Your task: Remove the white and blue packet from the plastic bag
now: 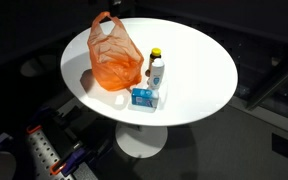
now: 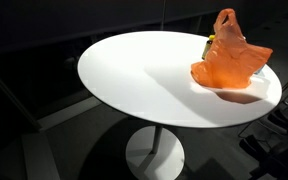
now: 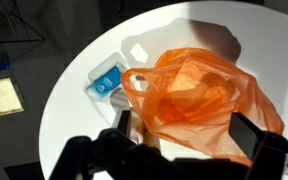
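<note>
A: Exterior view from above, go.
B: Round white table (image 1: 204, 70). The orange plastic bag (image 1: 114, 58) stands upright on it with its handles up. The white and blue packet (image 1: 144, 96) lies flat on the tabletop just beside the bag's base, outside it. A white bottle (image 1: 155, 68) with a white cap stands upright next to the bag, right behind the packet.
A: Gripper?
B: Not visible in that one.
A: Low exterior view.
B: Same table (image 2: 134, 80), with the bag (image 2: 229, 60) near the rim, slumped but upright. The packet is hidden here — the bag blocks it. A yellow bit (image 2: 211, 42) shows at the bag's far edge, too small to name.
A: Wrist view.
B: The gripper (image 3: 189, 140) comes in from the bottom edge, above the bag (image 3: 199, 95). Its dark fingers (image 3: 124, 128) sit wide apart on either side of the bag's near part. The jaws are spread and grip nothing; I can't tell whether they touch the plastic.
A: And the packet?
B: The packet (image 3: 106, 80) is on bare table (image 3: 74, 125) beside the bag's handle side — clear of the bag, and apart from the fingers.
</note>
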Controlling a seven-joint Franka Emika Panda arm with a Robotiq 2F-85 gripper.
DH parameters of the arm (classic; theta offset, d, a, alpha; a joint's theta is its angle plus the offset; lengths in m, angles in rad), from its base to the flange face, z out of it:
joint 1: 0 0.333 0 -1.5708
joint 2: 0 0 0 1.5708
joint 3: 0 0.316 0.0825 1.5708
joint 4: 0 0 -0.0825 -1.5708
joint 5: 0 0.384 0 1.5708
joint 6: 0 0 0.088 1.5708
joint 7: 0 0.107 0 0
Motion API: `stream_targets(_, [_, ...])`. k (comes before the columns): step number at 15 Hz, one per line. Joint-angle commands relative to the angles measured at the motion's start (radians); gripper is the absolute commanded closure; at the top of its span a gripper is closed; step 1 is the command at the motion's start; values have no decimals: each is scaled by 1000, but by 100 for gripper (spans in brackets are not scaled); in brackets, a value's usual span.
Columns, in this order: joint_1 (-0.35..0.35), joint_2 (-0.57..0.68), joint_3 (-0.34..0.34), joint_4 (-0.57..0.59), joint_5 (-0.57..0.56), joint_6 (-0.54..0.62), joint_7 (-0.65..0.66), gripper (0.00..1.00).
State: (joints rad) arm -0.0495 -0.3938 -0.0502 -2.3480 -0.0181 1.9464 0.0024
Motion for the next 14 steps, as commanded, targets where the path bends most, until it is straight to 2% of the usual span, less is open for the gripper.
stream_targets(1, [22, -33, 23, 65, -17, -112, -39, 0])
stream_targets(8, [28, -96, 67, 213, -20, -387, 22, 0])
stream_targets(11, [25, -99, 63, 246, -13, -428, 18, 0])
stream_targets(12, [32, -107, 59, 213, -5, -394, 1, 0])
stream_targets(14, [32, -107, 59, 220, -5, -401, 1, 0])
